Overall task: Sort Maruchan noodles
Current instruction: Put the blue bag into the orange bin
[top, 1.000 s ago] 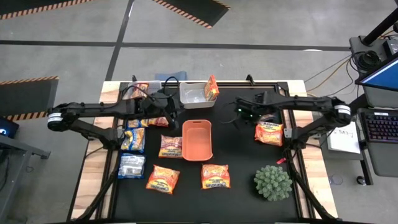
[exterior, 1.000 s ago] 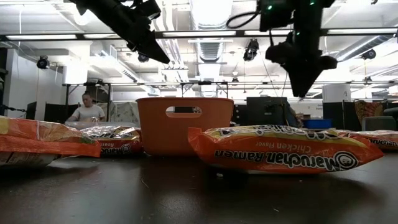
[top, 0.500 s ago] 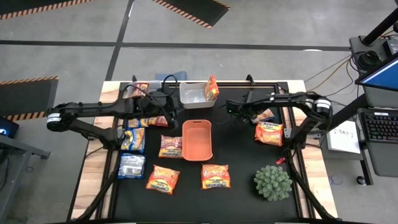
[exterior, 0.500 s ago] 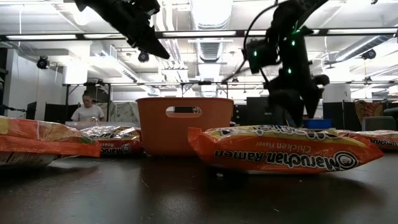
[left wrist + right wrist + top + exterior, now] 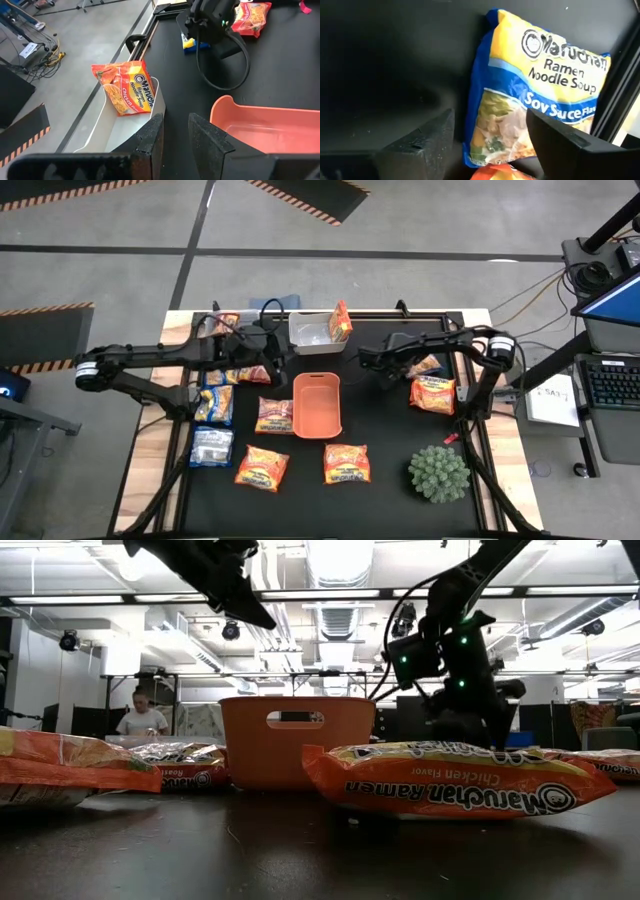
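Note:
Several Maruchan packets lie flat on the black table. A left group [image 5: 214, 406] is mostly blue; two near ones [image 5: 262, 468] [image 5: 347, 463] and one beside the tray [image 5: 274, 415] are mostly orange. One orange packet [image 5: 127, 87] leans upright inside the grey bin [image 5: 313, 335]. A blue-and-yellow soy-sauce packet [image 5: 540, 95] lies next to an orange one [image 5: 433, 393] on the right. My right gripper [image 5: 490, 145] is open and low over the blue packet, its fingers standing past either side of one end; whether they touch it does not show. My left gripper [image 5: 175, 132] hangs open and empty, high beside the bin.
The plain orange tray [image 5: 317, 404] sits mid-table between the arms. A spiky green plant ball [image 5: 438, 472] stands at the near right. In the low view, a person [image 5: 140, 718] is far back in the room, off the table. Bare black mat lies between the tray and the right-hand packets.
My right gripper has dropped from high above the table almost down to its surface, turning as the arm folded in, and now sits over the blue-and-yellow packet. No packet has moved.

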Robot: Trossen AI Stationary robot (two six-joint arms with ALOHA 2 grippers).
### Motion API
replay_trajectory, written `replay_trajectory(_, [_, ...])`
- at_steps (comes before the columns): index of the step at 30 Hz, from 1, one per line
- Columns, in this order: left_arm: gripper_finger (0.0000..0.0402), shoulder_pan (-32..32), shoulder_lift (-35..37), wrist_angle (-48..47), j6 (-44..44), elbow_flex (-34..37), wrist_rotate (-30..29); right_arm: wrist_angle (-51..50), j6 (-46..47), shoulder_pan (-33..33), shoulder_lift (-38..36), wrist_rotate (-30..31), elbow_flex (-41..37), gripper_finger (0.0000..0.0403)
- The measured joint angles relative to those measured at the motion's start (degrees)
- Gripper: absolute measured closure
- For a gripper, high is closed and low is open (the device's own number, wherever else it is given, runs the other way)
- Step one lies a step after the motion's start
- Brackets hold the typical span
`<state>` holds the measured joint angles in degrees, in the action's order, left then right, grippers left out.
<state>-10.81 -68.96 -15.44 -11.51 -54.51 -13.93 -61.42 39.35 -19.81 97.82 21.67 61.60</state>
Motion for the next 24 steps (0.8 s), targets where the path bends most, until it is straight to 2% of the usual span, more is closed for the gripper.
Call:
replay_trajectory(8, [0.0326,0.13,-0.29,-0.01,1.14,0.27,0.0,0.45,0.34,0.0,2.37,1.52,-0.17,0.0253])
replay_trajectory(15, [0.0326,0.26,-0.29,-0.02,2.09,0.29,0.0,0.72,-1.02,0.33,2.24,1.3,-0.2,0.0376])
replay_trajectory(21, [0.0326,0.44,-0.29,0.0,3.62,0.31,0.2,4.06,-1.12,3.79,-0.39,-5.62,0.27,0.039])
replay_trajectory(24, [0.0326,0.55,-0.29,0.52,4.73,0.31,2.7,8.57,0.17,6.77,-2.1,-10.25,0.31,0.039])
